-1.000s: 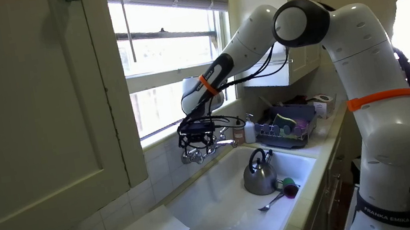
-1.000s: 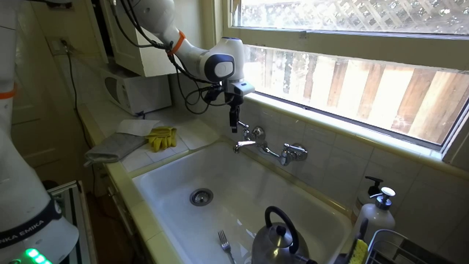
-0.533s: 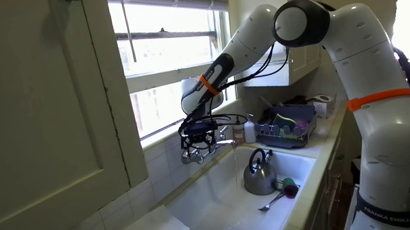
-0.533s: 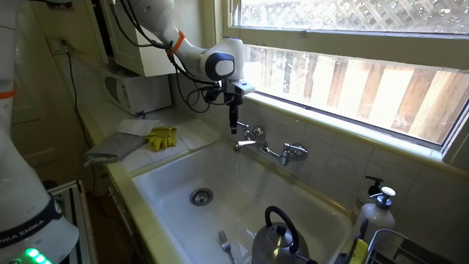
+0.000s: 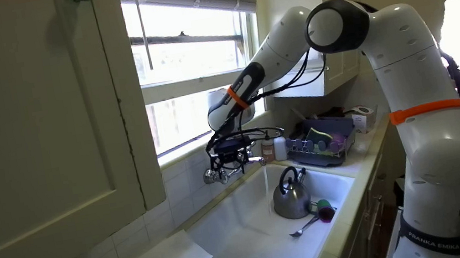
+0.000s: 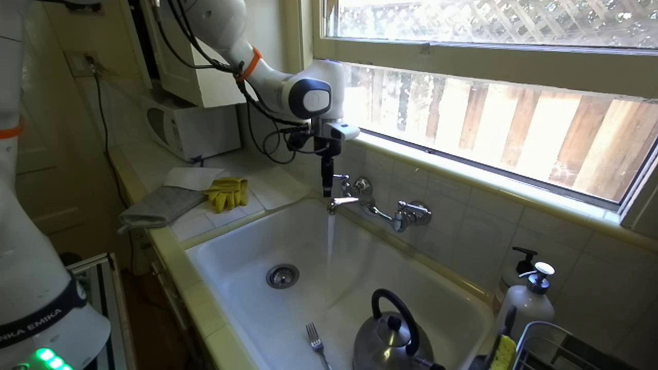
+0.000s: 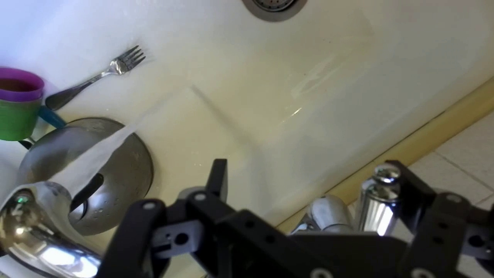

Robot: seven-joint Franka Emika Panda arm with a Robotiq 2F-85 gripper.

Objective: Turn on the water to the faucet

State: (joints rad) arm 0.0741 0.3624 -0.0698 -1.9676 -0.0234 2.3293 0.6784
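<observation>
The chrome faucet (image 6: 367, 205) is mounted on the tiled wall above the white sink (image 6: 241, 288). It shows in both exterior views (image 5: 258, 160), and its spout is large in the wrist view (image 7: 50, 235). Water (image 6: 330, 236) runs from the spout into the basin; the stream also shows in the other views (image 5: 266, 185) (image 7: 96, 158). My gripper (image 7: 310, 170) is open, pointing down beside the faucet. One chrome handle (image 7: 380, 200) stands between its fingers, close against the right finger in the wrist view. In an exterior view the gripper (image 6: 327, 191) partly overlaps that handle's end.
A silver kettle (image 6: 393, 339), a fork (image 6: 316, 341) and stacked cups (image 7: 19, 104) are in the sink. Soap bottles (image 6: 527, 303) and a dish rack (image 5: 323, 146) stand beside it. Yellow gloves (image 6: 226, 194) lie on the counter. The window wall is close behind the gripper.
No water showed one second ago; a thin stream appeared half a second ago and is fuller now. My gripper has moved down, and slightly right in an exterior view.
</observation>
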